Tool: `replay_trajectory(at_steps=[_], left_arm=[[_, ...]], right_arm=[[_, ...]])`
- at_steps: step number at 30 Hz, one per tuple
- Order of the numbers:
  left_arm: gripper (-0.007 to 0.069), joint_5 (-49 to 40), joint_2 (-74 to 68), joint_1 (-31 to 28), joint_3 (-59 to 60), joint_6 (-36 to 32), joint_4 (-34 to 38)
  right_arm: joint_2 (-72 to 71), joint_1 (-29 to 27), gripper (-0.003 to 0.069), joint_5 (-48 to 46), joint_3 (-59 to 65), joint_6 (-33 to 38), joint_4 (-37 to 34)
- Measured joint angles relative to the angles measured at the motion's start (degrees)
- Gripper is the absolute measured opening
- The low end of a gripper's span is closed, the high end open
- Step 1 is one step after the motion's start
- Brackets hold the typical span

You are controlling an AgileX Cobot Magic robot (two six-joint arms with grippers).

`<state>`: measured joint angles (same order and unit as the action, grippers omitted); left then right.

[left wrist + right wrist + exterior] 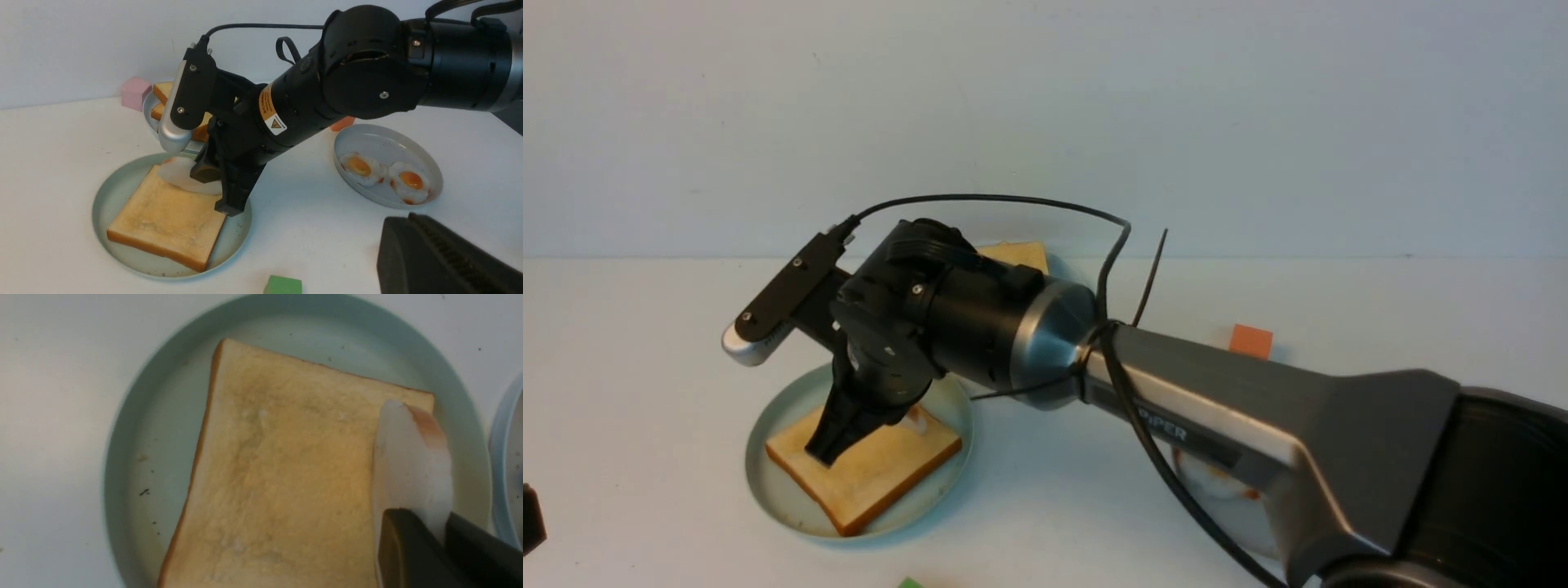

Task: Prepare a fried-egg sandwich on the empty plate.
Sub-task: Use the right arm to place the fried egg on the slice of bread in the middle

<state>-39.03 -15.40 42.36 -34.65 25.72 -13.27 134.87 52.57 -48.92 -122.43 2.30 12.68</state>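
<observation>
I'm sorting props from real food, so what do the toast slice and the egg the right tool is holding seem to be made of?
The toast slice looks like soft foam or real bread, matte and browned, judging by its faintly blotchy face and darker crust. The fried egg in the right tool seems like smooth rubbery plastic, given its soft sheen, though real egg isn't ruled out.

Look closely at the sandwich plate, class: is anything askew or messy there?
Yes. The fried egg is tilted on its side, pinched in the right claw over one edge of the toast, rather than lying flat. Small dark crumbs also dot the pale green plate.
</observation>
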Motion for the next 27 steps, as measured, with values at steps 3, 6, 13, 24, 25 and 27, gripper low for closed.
replay_trajectory(at_steps=[3,6,13,24,25,27], left_arm=[[-0.0012,-0.1,0.0,0.0,0.0,0.0,0.0],[-0.0012,-0.1,0.0,0.0,0.0,0.0,0.0],[-0.0010,-0.2,0.0,0.0,0.0,0.0,0.0],[-0.0010,-0.3,0.0,0.0,0.0,0.0,0.2],[-0.0008,-0.3,0.0,0.0,0.0,0.0,0.2],[-0.0007,-0.3,0.0,0.0,0.0,0.0,0.2]], right_arm=[[0.0,0.0,0.0061,0.5,0.0,-0.3,0.1],[0.0,0.0,0.0062,0.9,0.0,-0.5,0.1],[0.6,0.0,0.0172,1.5,0.0,-0.5,-0.2],[1.0,1.9,0.0526,-1.4,-0.1,-0.8,-1.4],[0.9,2.3,0.0548,-2.3,-0.1,-0.8,-1.5],[0.8,2.9,0.0573,-3.6,-0.1,-0.9,-1.6]])
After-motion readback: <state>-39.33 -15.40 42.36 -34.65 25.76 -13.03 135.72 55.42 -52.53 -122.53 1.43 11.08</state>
